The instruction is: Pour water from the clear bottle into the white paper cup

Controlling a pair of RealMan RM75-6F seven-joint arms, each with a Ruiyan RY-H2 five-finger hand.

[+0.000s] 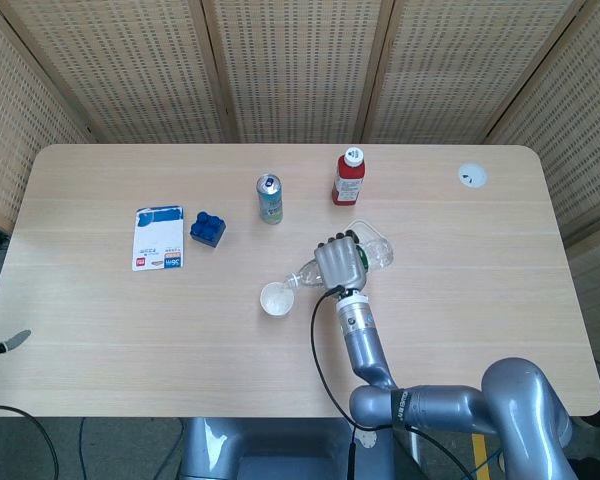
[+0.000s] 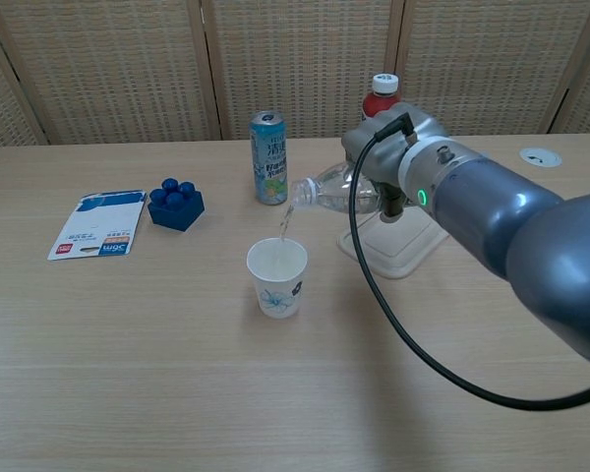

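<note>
I had the right hand (image 1: pixel 339 264) wrapped around the clear plastic water bottle (image 2: pixel 326 192), tipped nearly flat with its mouth just above the white paper cup (image 2: pixel 276 277) mid-table. A thin stream ran into the cup. My left hand was only partly on camera.

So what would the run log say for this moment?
phase: pouring | right hand: holds clear bottle tilted | stream into white paper cup | left hand: partly seen
</note>
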